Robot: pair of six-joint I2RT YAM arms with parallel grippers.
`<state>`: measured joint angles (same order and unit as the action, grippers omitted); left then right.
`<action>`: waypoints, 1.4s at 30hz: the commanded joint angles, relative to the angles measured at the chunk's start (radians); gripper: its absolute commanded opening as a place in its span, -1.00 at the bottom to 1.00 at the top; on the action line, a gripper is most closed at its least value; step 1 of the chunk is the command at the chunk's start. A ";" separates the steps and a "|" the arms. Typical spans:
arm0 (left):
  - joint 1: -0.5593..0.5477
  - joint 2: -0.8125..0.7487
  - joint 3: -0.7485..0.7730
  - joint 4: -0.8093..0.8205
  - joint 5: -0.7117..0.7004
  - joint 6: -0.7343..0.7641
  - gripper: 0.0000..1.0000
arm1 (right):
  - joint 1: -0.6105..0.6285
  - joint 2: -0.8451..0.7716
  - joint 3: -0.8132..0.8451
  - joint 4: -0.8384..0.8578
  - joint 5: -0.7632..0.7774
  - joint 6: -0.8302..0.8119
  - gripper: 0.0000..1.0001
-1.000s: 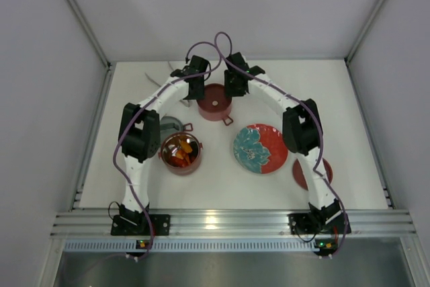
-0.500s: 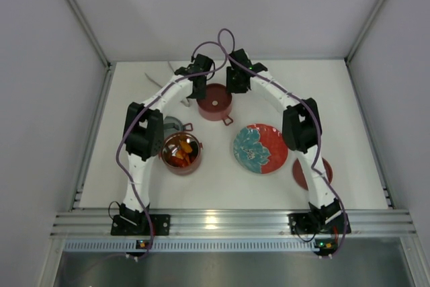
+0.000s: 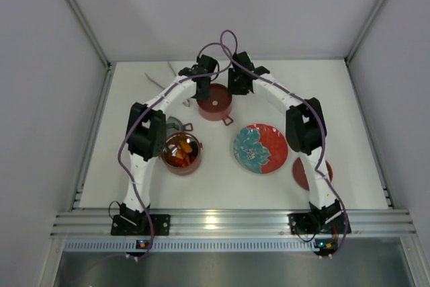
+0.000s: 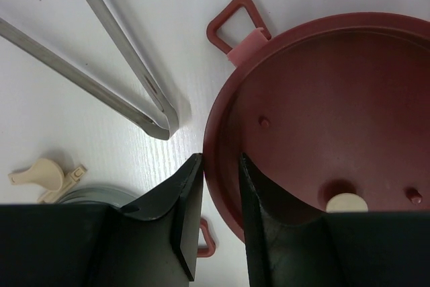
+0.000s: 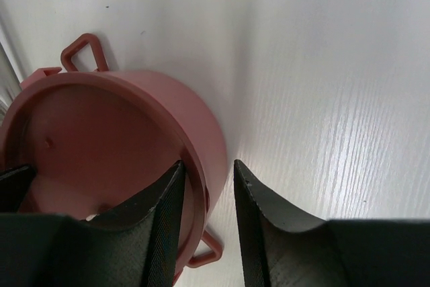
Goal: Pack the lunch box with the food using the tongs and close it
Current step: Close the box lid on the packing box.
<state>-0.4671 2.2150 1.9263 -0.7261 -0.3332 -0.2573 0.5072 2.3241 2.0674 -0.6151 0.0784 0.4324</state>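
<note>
A pink lunch box pot with no lid on it stands at the far middle of the table. My left gripper pinches its left rim, one finger outside and one inside. My right gripper grips the opposite wall, which sits between its fingers. The second pot stands nearer on the left, and its steel inside holds the food. The tongs lie on the table just left of the far pot, their joined end close to my left fingers.
A red plate with a teal flower lies right of centre. A flat maroon lid is partly under the right arm. A small grey dish sits between the two pots, with a cream plastic piece beside it.
Both wrists have shifted slightly to the right at the far pot. The left jaws have narrowed onto its rim. The pot has stayed in place.
</note>
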 commanded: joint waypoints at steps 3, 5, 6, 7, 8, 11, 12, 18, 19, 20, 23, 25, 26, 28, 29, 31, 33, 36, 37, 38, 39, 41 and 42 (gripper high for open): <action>-0.025 0.091 -0.027 -0.121 0.105 0.007 -0.33 | -0.009 -0.100 -0.285 0.024 0.037 0.022 -0.41; -0.027 0.094 -0.021 -0.122 0.108 0.006 -0.31 | -0.007 -0.168 -0.378 0.077 0.040 0.042 -0.42; -0.025 0.095 -0.018 -0.121 0.111 0.004 -0.31 | -0.006 -0.190 -0.456 0.090 0.044 0.049 -0.44; -0.027 0.097 -0.016 -0.124 0.111 0.004 -0.31 | -0.004 -0.213 -0.493 0.104 0.047 0.052 -0.44; -0.025 0.098 -0.012 -0.124 0.111 0.003 -0.30 | 0.001 -0.257 -0.525 0.127 0.050 0.057 -0.45; -0.027 0.101 -0.009 -0.127 0.111 0.003 -0.30 | 0.011 -0.343 -0.650 0.175 0.047 0.075 -0.46; -0.027 0.100 -0.009 -0.125 0.112 0.004 -0.29 | 0.016 -0.362 -0.691 0.179 0.047 0.080 -0.46; -0.027 0.103 -0.006 -0.130 0.111 0.004 -0.28 | 0.054 -0.427 -0.705 0.192 0.070 0.075 -0.44; -0.025 0.103 -0.006 -0.130 0.111 0.006 -0.28 | 0.054 -0.408 -0.684 0.183 0.081 0.068 -0.43; -0.025 0.101 -0.006 -0.131 0.114 0.006 -0.28 | 0.053 -0.393 -0.618 0.167 0.102 0.060 -0.43; -0.028 0.095 -0.010 -0.134 0.112 0.010 -0.29 | 0.044 -0.319 -0.483 0.098 0.130 0.032 -0.42; -0.027 0.094 -0.012 -0.137 0.108 0.010 -0.30 | 0.036 -0.266 -0.419 0.071 0.136 0.026 -0.41; -0.027 0.091 -0.012 -0.139 0.106 0.012 -0.29 | 0.031 -0.252 -0.367 0.061 0.141 0.020 -0.41; -0.028 0.089 -0.015 -0.139 0.105 0.012 -0.29 | 0.028 -0.233 -0.334 0.049 0.138 0.019 -0.41; -0.027 0.091 -0.016 -0.139 0.105 0.013 -0.29 | 0.028 -0.233 -0.313 0.049 0.133 0.014 -0.40; -0.028 0.091 -0.016 -0.141 0.103 0.013 -0.29 | 0.028 -0.235 -0.294 0.048 0.127 0.009 -0.40; -0.028 0.092 -0.016 -0.139 0.103 0.013 -0.29 | 0.027 -0.236 -0.267 0.032 0.138 0.006 -0.39; -0.028 0.094 -0.015 -0.139 0.103 0.013 -0.29 | 0.024 -0.246 -0.251 0.023 0.159 0.002 -0.39; -0.028 0.094 -0.015 -0.139 0.103 0.013 -0.30 | 0.019 -0.252 -0.251 0.023 0.161 0.002 -0.39; -0.028 0.095 -0.015 -0.139 0.102 0.013 -0.29 | 0.017 -0.255 -0.259 0.032 0.156 0.002 -0.39; -0.028 0.095 -0.015 -0.141 0.102 0.015 -0.29 | 0.016 -0.261 -0.266 0.041 0.155 0.000 -0.39; -0.027 0.095 -0.015 -0.139 0.097 0.016 -0.29 | 0.013 -0.272 -0.288 0.064 0.140 0.002 -0.37; -0.027 0.097 -0.015 -0.141 0.097 0.016 -0.29 | 0.011 -0.270 -0.288 0.064 0.138 0.000 -0.36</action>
<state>-0.5049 2.2284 1.9549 -0.7269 -0.2256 -0.2592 0.5316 2.0888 1.7672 -0.5510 0.2096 0.4454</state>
